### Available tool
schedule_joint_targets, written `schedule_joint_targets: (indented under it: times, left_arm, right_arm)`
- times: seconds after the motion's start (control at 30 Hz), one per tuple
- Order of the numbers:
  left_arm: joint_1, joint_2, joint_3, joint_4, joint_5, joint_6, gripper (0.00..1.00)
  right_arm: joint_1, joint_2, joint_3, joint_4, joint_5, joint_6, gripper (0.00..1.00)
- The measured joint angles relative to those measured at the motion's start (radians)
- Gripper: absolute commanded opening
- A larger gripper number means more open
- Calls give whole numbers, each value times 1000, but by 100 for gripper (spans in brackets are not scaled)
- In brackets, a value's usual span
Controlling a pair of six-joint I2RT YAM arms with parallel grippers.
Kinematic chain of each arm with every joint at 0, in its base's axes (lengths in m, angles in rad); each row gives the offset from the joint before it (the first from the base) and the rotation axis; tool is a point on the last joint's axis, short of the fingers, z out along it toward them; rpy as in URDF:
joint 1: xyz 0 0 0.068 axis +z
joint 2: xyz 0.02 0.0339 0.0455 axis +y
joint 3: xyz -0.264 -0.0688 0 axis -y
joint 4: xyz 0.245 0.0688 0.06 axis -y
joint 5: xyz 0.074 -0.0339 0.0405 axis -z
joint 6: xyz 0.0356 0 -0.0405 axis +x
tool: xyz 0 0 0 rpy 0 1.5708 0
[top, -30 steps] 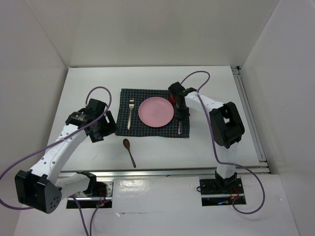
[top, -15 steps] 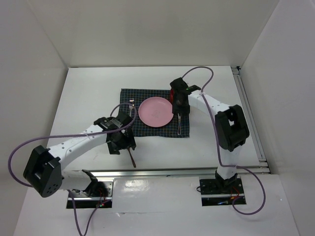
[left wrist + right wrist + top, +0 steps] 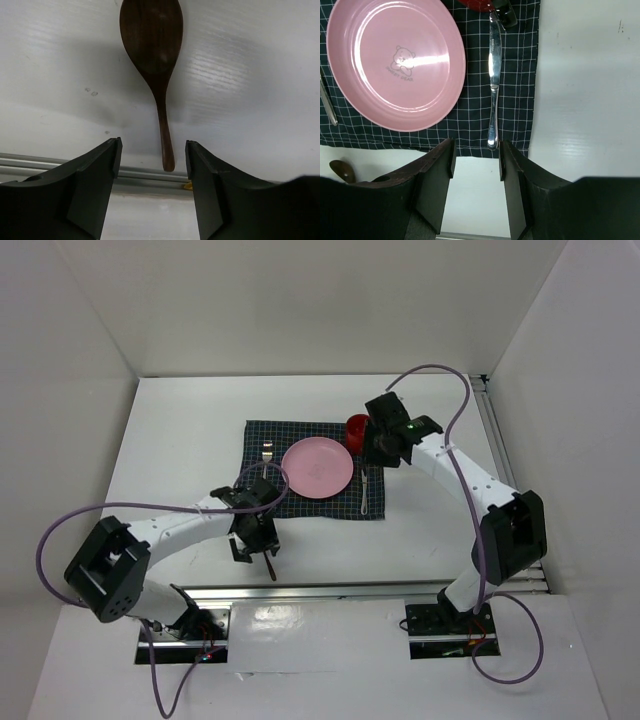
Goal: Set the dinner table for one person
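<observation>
On the white dinner table [image 3: 180, 430] lies a dark checked mat [image 3: 310, 502] with a pink plate [image 3: 318, 467], a fork [image 3: 266, 465] to its left, a knife [image 3: 365, 495] to its right and a red cup [image 3: 357, 426] behind. A brown wooden spoon [image 3: 152, 45] lies on the bare table in front of the mat. My left gripper [image 3: 152, 150] is open low over it, its fingertips on either side of the handle's end, apart from it. My right gripper [image 3: 476, 150] hangs open and empty above the knife's [image 3: 493, 90] handle end.
The table's silver front rail [image 3: 60, 162] runs just beyond the spoon handle's tip. The plate [image 3: 395, 62] and the fork [image 3: 327, 105] show in the right wrist view, as does the spoon bowl [image 3: 342, 170]. A rail [image 3: 505, 480] borders the right side.
My left arm swung right and down over the spoon, its jaws narrowing a little. My right gripper opened, left the knife on the mat and rose back to the right, uncovering the red cup.
</observation>
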State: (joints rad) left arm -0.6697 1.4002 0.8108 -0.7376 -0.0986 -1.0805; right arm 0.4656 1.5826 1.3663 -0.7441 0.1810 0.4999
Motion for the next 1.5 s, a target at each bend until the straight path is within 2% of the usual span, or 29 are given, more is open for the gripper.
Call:
schedule_joint_targets:
  times: [0.07,0.13,0.17,0.2,0.3,0.47,0.57,0.7,0.9,1.13,1.27,1.5]
  left_arm:
    - [-2,32,-8,23,-3,-14,67]
    - [-3,64,-13,42,-10,-31,59]
    - [-3,83,-14,51,-13,-35,51]
    - [-3,100,-13,56,-16,-45,35]
    - [-3,114,6,42,-25,-61,0]
    - [-50,130,118,-56,-114,-34,0]
    - [-112,148,304,-137,-146,47,0]
    - [-166,241,613,-158,-131,165,0]
    - [-188,508,991,-169,-56,249,0]
    - [-188,855,1324,-204,2,274,0]
    - [-184,969,1445,-220,10,273,0]
    - [-164,1010,1456,-211,21,260,0]
  right_arm:
    - [0,0,-4,-5,1,0,51]
    - [0,0,-12,-9,2,0,51]
    - [0,-2,-19,-10,2,0,51]
    - [0,-3,-23,-15,2,0,51]
    - [0,-12,-37,-29,5,0,49]
    - [-7,-58,-53,-50,11,1,48]
    - [-43,-119,-82,-60,14,0,48]
    - [-111,-222,-122,-72,21,12,48]
    - [-158,-403,-149,-92,44,68,48]
    - [-176,-531,-149,-116,75,106,48]
    - [-176,-537,-149,-140,83,113,48]
    - [-177,-544,-149,-181,101,117,48]
